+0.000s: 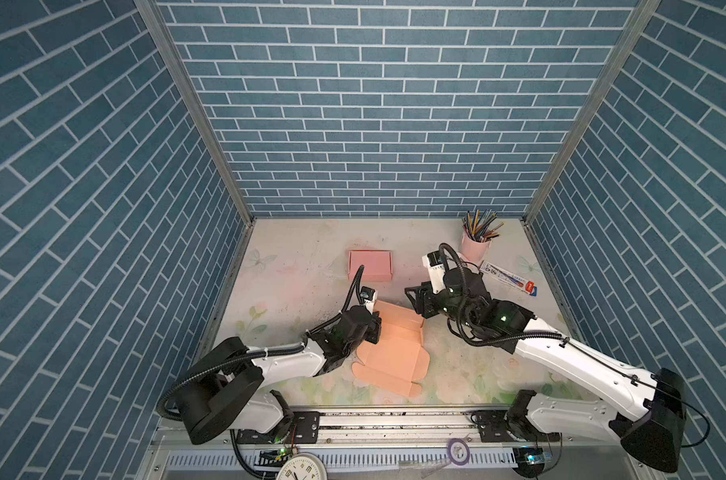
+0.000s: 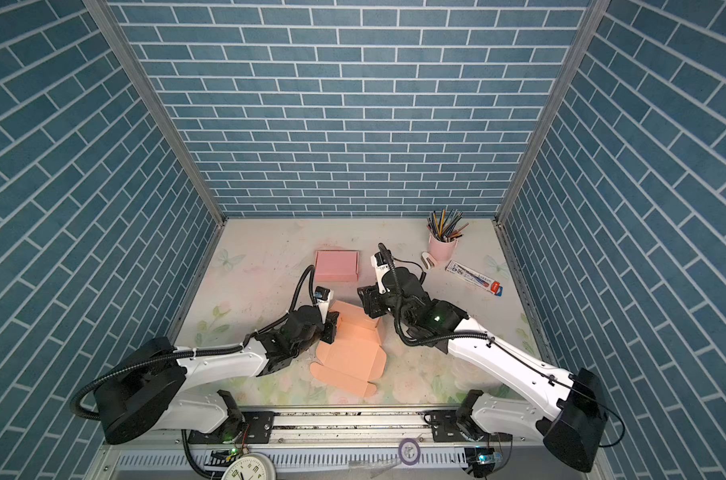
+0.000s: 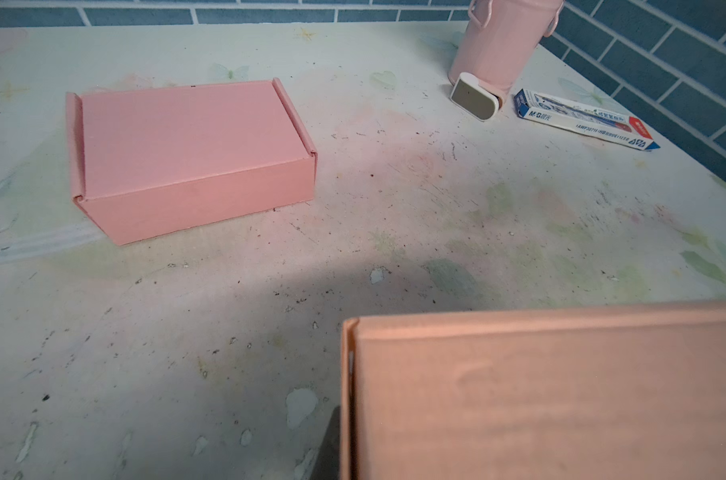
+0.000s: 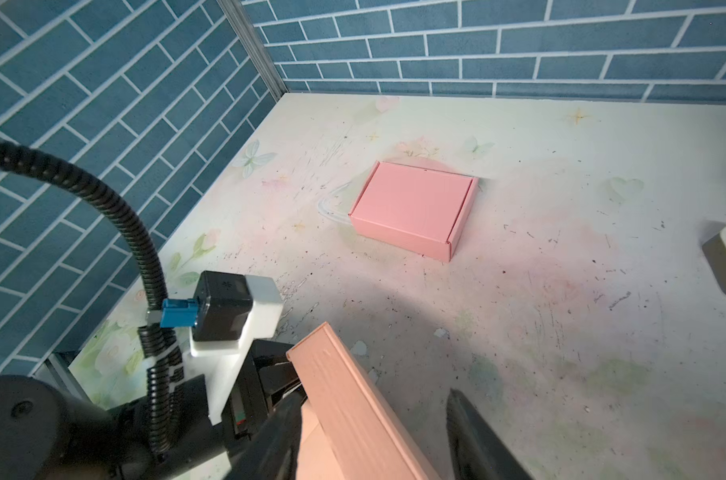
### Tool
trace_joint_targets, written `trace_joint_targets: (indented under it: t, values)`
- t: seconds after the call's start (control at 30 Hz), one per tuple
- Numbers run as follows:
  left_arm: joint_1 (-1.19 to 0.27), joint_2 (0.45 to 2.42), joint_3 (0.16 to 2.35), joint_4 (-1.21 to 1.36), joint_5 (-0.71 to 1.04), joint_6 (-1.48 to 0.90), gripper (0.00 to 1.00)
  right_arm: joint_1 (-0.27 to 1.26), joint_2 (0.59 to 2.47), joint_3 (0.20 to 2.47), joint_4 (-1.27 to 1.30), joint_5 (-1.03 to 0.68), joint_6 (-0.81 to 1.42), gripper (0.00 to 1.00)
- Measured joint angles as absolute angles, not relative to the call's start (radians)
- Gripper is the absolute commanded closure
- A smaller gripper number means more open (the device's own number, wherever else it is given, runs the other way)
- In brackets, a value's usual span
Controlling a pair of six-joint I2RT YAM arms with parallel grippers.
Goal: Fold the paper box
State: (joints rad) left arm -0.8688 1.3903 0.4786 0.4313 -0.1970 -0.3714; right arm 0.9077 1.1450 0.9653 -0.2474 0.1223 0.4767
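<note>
Peach cardboard box blank (image 1: pixel 398 353): left gripper (image 1: pixel 375 330) pinches 1 wall; right gripper (image 1: pixel 418 309), jaws apart, hovers near another; fold inward squarely.

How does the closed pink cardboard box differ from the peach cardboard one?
The closed pink cardboard box is fully folded with its lid shut; the peach cardboard box lies open, flaps spread, walls only partly raised. The pink one sits farther back; the peach one lies nearer the front. Both are plain, unprinted cardboard.

Paper box (image 3: pixel 540 395) cut off in my left wrist view; clock (image 1: pixel 301 467) cut off at btm edge, both top views.
</note>
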Motion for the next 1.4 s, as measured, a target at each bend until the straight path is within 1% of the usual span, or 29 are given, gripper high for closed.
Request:
trace_joint_targets:
  t: [0.4,0.63,0.8,1.03,1.07,1.2,1.3,1.4]
  values:
    - [-0.928,1.469,0.479,0.463,-0.262,-0.350,0.90,0.897,1.135,0.962,-0.247,0.125,0.494,0.43]
    - [-0.952,1.497,0.485,0.481,-0.294,-0.344,0.86,0.897,1.113,0.940,-0.255,0.127,0.501,0.43]
    - [-0.958,1.500,0.485,0.485,-0.295,-0.345,0.83,0.897,1.113,0.939,-0.268,0.125,0.501,0.40]
    - [-0.967,1.494,0.484,0.486,-0.295,-0.347,0.80,0.896,1.112,0.939,-0.299,0.111,0.500,0.39]
    - [-0.968,1.492,0.482,0.486,-0.295,-0.348,0.79,0.896,1.112,0.939,-0.305,0.109,0.500,0.39]
    - [-0.977,1.477,0.468,0.487,-0.294,-0.357,0.67,0.896,1.113,0.939,-0.333,0.093,0.496,0.41]
    - [-0.981,1.459,0.453,0.485,-0.295,-0.371,0.63,0.896,1.116,0.939,-0.344,0.072,0.489,0.42]
    - [-0.987,1.430,0.438,0.476,-0.299,-0.380,0.56,0.896,1.135,0.942,-0.360,0.048,0.478,0.42]
